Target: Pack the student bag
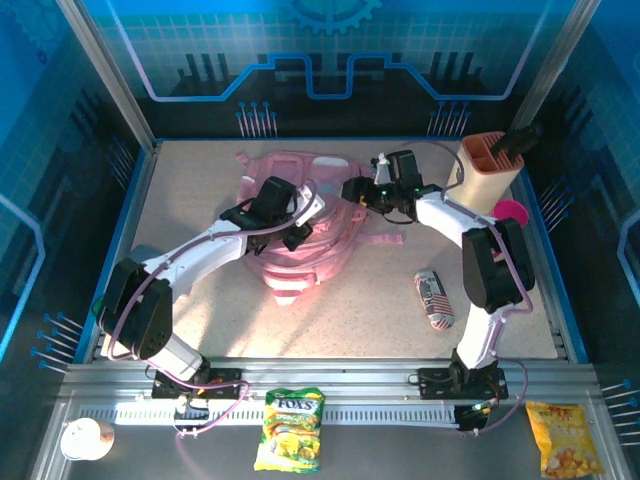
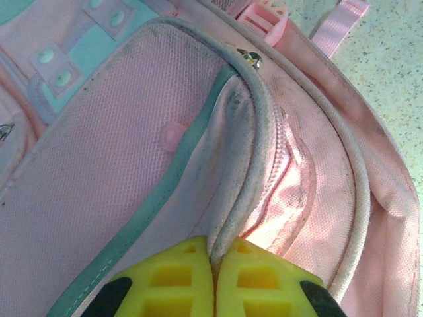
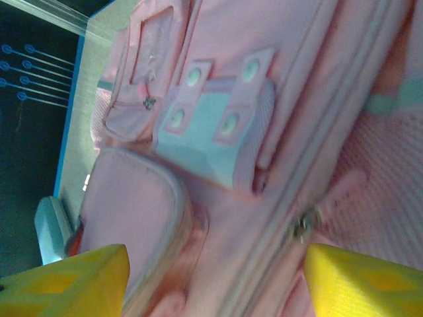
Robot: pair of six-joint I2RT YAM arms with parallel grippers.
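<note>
Left claw [image 2: 215, 247]: clenched tight, yellow fingers pressed together on the pale edging of the bag's flap. I'd say it pinches that thin rim because it is the one firm thing to lift soft cloth by.
Pale edging [image 2: 261, 158]: runs up from between the fingers and curves over the top of the pocket. Beside it the zip teeth show and the cloth gapes a little, so the mouth looks partly open.
Pink bag [image 1: 310, 258]: lying flat in the middle of the table, front pockets up, with both arms bent over it.
Sweets packet [image 1: 290, 428]: down on the near rail, off the table and well apart from the bag. Looks like cargo waiting its turn.
Right claw [image 3: 215, 271]: released, fingers wide apart with nothing between them, hanging over the bag's front pockets. My read is that it's lining up a second hold so the opening can be spread.
Zip tab [image 3: 303, 226]: small metal tab on the seam, just beyond one yellow finger. A likely target, though I cannot tell for sure.
Can [image 1: 433, 298]: on its side on the table, right of the bag and apart from it.
Pot [image 1: 488, 168]: upright in the far right corner, dark items standing in it.
Yellow packet [image 1: 563, 438]: on the near ledge, far right.
Stage: opening the bag, I judge. Packing itself looks not yet begun.
</note>
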